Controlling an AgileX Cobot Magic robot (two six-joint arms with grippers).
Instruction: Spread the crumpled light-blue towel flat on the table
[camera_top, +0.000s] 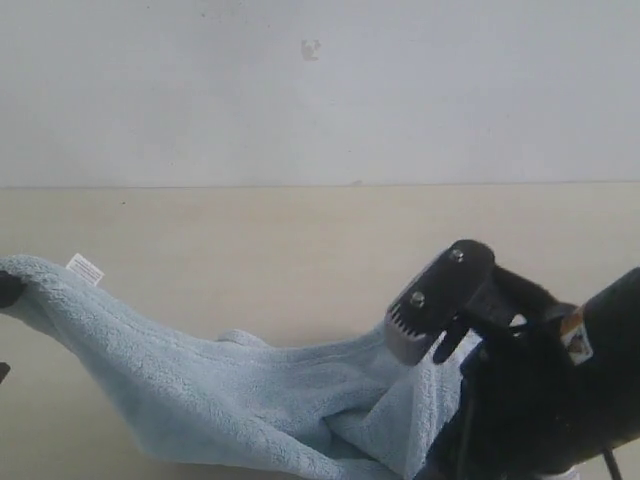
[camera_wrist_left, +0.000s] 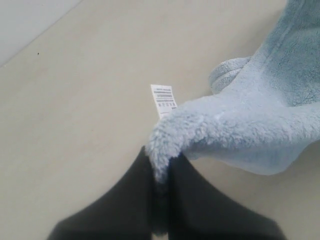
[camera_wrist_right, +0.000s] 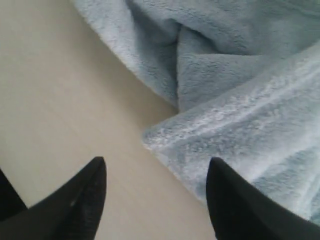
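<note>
The light-blue towel (camera_top: 250, 400) lies crumpled and stretched across the table (camera_top: 300, 250), from the far left toward the right arm. Its corner, with the white label (camera_top: 85, 268), is lifted at the left. My left gripper (camera_wrist_left: 160, 167) is shut on that corner, with fluffy cloth (camera_wrist_left: 260, 120) pinched between its fingers and the label (camera_wrist_left: 163, 100) just beyond. My right gripper (camera_wrist_right: 157, 162) is open above the towel's other end (camera_wrist_right: 240, 100). Its fingers straddle a towel edge and bare table (camera_wrist_right: 60, 100) and hold nothing. In the exterior view the right gripper (camera_top: 420, 340) hovers over the bunched folds.
A white-grey wall (camera_top: 320, 90) rises behind the table's far edge. The black right arm (camera_top: 560, 400) fills the lower right of the exterior view and covers part of the towel there.
</note>
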